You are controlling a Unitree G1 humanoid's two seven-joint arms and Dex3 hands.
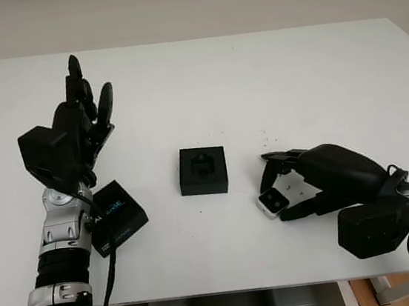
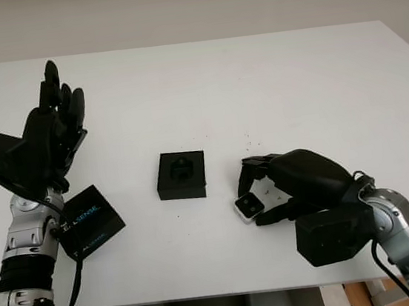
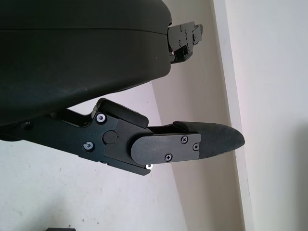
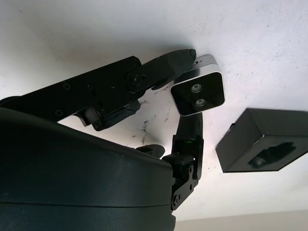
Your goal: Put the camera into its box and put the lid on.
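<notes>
Right hand (image 1: 287, 187): near right, fingers clasping the camera (image 1: 273, 202), seemingly just off the table (image 1: 270, 78).
Box (image 1: 203, 170): centre, open, black insert inside; left of camera, apart.
Lid (image 1: 115, 216): near left edge, flat.
Left hand (image 1: 81, 119): raised above lid, released, empty.
Far half: bare.

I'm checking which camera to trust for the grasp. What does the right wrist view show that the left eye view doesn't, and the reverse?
Right wrist view alone: a close-up of the camera's dark front face with two lenses, and of the fingers pinching its body from opposite sides.
Left eye view alone: the lid lying by the left arm, the open left hand raised above the table, and the camera's place to the right of the box.
Both: the right hand closed on the camera, the open box nearby, apart from it.
</notes>
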